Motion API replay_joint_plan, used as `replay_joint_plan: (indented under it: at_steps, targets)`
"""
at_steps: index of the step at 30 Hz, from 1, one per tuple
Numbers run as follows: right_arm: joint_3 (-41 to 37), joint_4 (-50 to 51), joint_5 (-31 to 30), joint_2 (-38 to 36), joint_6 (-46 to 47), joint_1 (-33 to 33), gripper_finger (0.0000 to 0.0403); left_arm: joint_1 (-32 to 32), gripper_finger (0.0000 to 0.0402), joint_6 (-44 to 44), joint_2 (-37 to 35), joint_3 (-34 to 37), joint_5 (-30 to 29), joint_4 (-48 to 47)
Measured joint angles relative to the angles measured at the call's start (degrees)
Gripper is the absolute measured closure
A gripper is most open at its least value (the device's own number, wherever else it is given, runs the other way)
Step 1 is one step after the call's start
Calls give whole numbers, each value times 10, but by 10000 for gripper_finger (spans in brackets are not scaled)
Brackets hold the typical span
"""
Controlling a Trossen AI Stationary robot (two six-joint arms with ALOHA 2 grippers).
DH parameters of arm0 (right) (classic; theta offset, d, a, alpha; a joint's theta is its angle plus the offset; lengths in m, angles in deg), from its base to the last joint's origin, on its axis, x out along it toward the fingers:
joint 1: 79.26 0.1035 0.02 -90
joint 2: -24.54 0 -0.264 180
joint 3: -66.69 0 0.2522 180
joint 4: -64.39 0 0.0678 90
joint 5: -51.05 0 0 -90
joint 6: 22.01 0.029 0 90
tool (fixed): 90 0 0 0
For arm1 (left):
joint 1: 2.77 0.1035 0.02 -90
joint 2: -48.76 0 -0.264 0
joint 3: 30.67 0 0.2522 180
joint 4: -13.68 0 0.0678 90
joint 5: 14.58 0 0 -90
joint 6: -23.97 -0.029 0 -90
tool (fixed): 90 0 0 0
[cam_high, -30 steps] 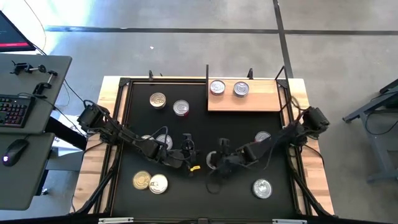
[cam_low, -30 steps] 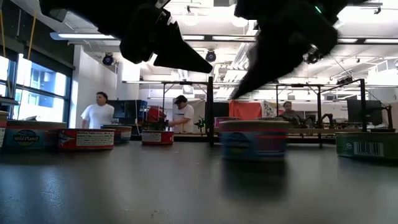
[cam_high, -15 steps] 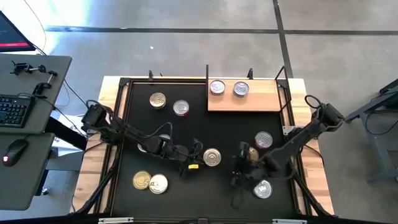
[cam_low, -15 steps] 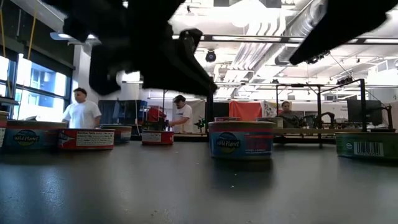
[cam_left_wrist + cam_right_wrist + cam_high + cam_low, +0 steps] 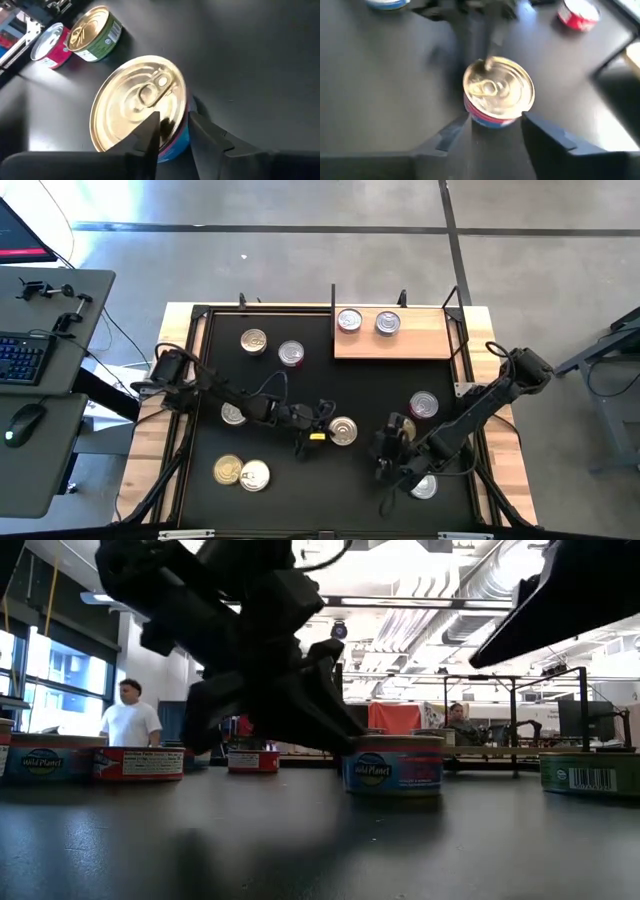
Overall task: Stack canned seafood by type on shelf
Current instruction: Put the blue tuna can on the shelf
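A gold-lidded can (image 5: 342, 431) with a blue and red wall stands on the black mat near the middle. My left gripper (image 5: 322, 432) reaches it from the left, open, its fingers astride the can's rim (image 5: 172, 120). My right gripper (image 5: 383, 452) stands just right of the can, open, with the can ahead of its spread fingers (image 5: 495, 125) and apart from them. The shelf (image 5: 410, 345), a light wooden board at the far right, carries two silver-lidded cans (image 5: 349, 321) (image 5: 388, 323) side by side. My left gripper slants down from the table's left onto the can's left rim (image 5: 175, 107). One finger (image 5: 150, 130) lies over the gold lid, the other (image 5: 200, 127) beside the blue wall. Whether either finger touches the can, I cannot tell. The can stands flat on the mat.
More cans stand on the mat: two at the far left (image 5: 254, 340) (image 5: 291, 353), two under the left arm (image 5: 233, 414), two at the near left (image 5: 228, 470) (image 5: 255, 475), three by the right arm (image 5: 403, 427) (image 5: 424, 404) (image 5: 424, 485). Black posts edge the shelf. People stand beyond the table.
My right gripper has drawn back from the table's middle toward its right edge, uncovering the gold-lidded can. My left gripper has moved right and down to that can's left rim and has rolled about its own line. The can stands on the mat.
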Motion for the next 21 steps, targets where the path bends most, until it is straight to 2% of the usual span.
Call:
replay_joint_plan:
  at_steps: [3, 7, 11, 21]
  targets:
    - [0, -25, 1, 0, -74, -7, 192, 13, 346, 0, 1, -1, 0, -5]
    - [0, -49, 1, 3, -169, -19, 173, 20, 393, 13, 2, -1, -1, 0]
    - [0, -62, 8, 11, -262, -29, 170, 21, 398, 30, 3, 0, -2, 21]
    - [0, -62, 36, 37, -365, -74, 170, 38, 401, 123, -14, 1, 53, 61]
